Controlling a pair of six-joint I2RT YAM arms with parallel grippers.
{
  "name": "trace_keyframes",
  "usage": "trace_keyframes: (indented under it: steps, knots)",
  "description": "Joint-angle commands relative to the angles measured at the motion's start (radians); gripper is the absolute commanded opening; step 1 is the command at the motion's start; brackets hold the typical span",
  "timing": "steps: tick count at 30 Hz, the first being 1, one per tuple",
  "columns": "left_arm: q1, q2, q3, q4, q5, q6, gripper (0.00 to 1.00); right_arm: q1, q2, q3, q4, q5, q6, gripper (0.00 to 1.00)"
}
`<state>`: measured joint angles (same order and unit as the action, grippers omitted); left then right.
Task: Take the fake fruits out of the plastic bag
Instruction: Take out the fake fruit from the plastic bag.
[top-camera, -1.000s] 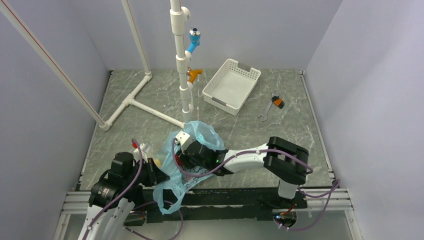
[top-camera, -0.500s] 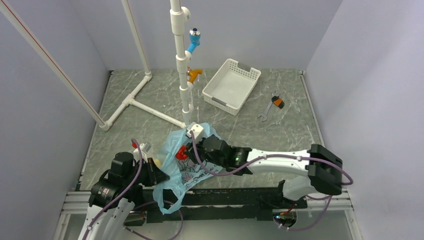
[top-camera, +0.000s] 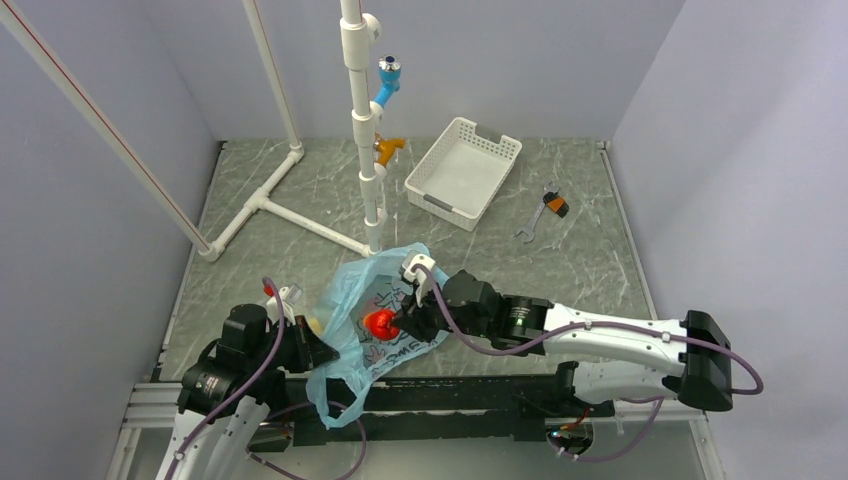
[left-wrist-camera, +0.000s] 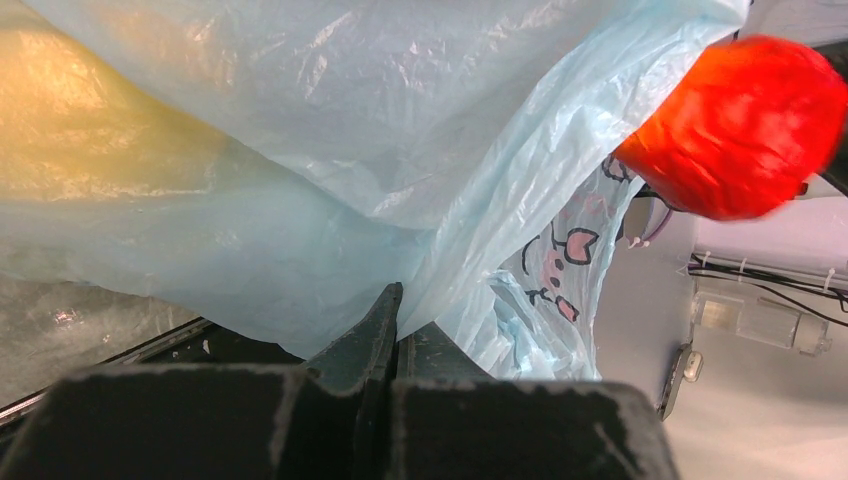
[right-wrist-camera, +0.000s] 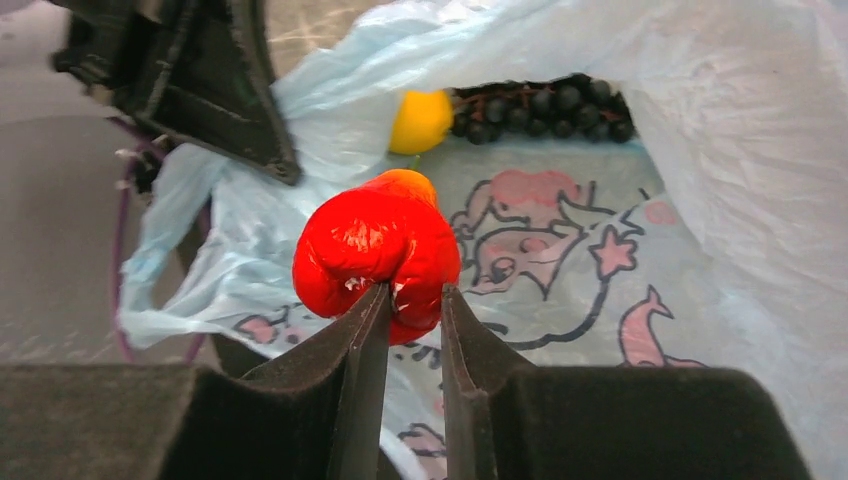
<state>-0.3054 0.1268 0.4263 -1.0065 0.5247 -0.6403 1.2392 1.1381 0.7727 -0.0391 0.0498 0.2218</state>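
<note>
The red fruit (right-wrist-camera: 375, 250) is pinched by the right claw (right-wrist-camera: 405, 298) over the bag (right-wrist-camera: 600, 200), which is seemingly clamped by the left claw (left-wrist-camera: 395, 310).

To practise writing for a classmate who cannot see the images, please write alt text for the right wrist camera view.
The right gripper pinches a red-orange fruit, holding it in front of the open light-blue plastic bag with cartoon prints. Deeper inside the bag lie a yellow fruit and a bunch of dark grapes.

Red fruit (right-wrist-camera: 375, 250) looks glossy; plastic bag (right-wrist-camera: 700, 120) thin, crinkly, translucent.
</note>
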Motion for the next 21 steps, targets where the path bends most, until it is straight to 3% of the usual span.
trace_keyframes:
  steps: [1, 10, 21]
  knots:
    - [-0.001, -0.009, 0.008, 0.032, -0.01, -0.005, 0.02, 0.0, -0.049, 0.095, -0.026, -0.101, 0.061, 0.02]
    - [-0.002, -0.022, 0.008, 0.03, -0.004, -0.002, 0.02, -0.001, 0.011, 0.257, -0.082, 0.054, 0.047, 0.0]
    - [-0.001, -0.009, 0.01, 0.036, 0.0, 0.007, 0.02, -0.039, -0.003, 0.441, -0.139, -0.028, 0.036, 0.0]
